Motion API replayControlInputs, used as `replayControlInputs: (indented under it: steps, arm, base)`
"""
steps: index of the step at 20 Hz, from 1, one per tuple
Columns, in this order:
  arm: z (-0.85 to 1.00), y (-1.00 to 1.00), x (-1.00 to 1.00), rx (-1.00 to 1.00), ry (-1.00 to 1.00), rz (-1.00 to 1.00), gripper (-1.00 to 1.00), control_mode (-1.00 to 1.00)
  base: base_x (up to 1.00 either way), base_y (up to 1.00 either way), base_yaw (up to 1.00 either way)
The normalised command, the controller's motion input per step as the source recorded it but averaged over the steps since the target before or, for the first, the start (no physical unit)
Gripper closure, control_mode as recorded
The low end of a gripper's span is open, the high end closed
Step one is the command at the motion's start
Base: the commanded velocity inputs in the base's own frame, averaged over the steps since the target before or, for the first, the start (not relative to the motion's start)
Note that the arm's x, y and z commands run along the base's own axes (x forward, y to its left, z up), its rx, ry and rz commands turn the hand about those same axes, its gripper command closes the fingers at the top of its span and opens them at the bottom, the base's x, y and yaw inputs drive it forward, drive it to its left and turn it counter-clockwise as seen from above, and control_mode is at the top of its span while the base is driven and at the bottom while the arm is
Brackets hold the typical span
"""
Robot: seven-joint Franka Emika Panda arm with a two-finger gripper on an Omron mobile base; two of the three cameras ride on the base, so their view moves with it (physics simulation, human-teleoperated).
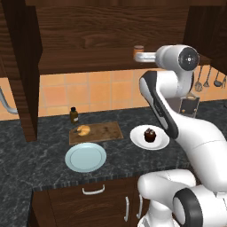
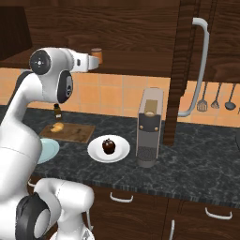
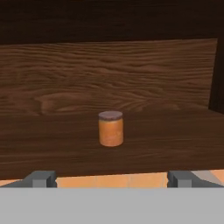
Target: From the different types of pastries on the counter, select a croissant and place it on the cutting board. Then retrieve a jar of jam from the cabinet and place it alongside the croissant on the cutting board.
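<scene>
Jam jar (image 3: 110,128) stands upright on the cabinet (image 3: 109,74) shelf straight ahead of my pincer (image 3: 112,178), centred between my two fingertips (image 3: 42,178) but well apart from them; its orange-brown body carries a darker brown lid, and bare wood grain surrounds it on all sides. My pincer is spread wide and holds nothing, each tip sitting far out to either side of the jar in the hand view. From the left base view the jar (image 1: 138,51) peeks out just beyond the end of my raised hand at shelf height, and from the right base view it (image 2: 96,55) sits just past my hand as well. Far below my pincer, on the dark marbled counter (image 1: 40,155), the croissant (image 1: 83,130) lies on the left part of the wooden cutting board (image 1: 106,131). A dark brown bottle (image 1: 74,115) stands just behind the board, near the tiled wall. A round pale blue plate (image 1: 85,157) rests in front of the board, and a white plate (image 1: 157,142) with the chocolate cupcake (image 1: 150,135) on it sits to the board's right. Farther right along the counter, in the right base view, stands a coffee machine (image 2: 149,126).
</scene>
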Motion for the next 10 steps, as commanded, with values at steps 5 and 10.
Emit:
replayControlInputs:
  steps: [5,10]
  arm:
    - [-0.06,0.0,0.24,0.0,0.0,0.0,-1.0,-1.0]
    - [-0.09,0.0,0.11,0.0,0.0,0.0,-1.0,-1.0]
  base:
    - [0.0,0.0,0.0]
    - [0.0,0.0,0.0]
